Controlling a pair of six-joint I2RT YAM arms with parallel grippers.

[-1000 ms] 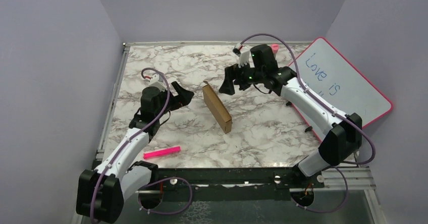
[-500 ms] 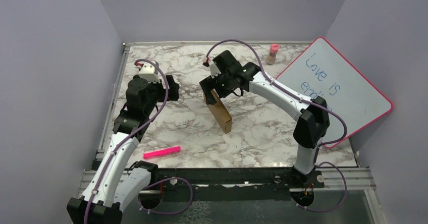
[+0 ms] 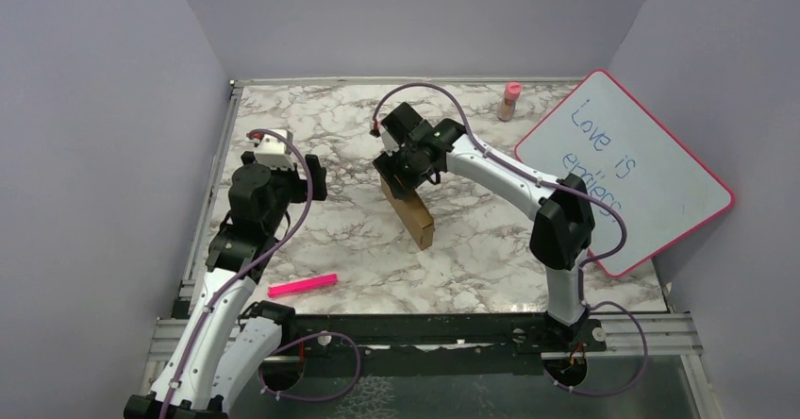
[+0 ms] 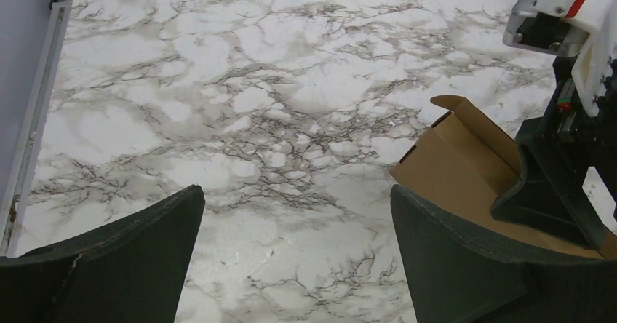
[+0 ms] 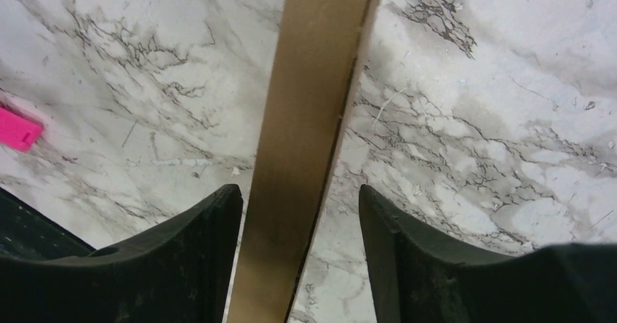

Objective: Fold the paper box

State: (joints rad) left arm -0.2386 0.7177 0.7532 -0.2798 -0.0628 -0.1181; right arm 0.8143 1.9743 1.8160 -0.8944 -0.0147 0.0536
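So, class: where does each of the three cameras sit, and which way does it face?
Top: above and behind the arms, facing down at the table; left gripper and right gripper show.
Left wrist: tilted down across the table; left gripper frames the view.
Right wrist: looking down; right gripper straddles the box.
Shared: both wrist views show the box.

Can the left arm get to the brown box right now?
Probably yes. Only bare marble table lies between the open left gripper and the paper box. The right gripper straddles the box's far end, so the near end looks freer.
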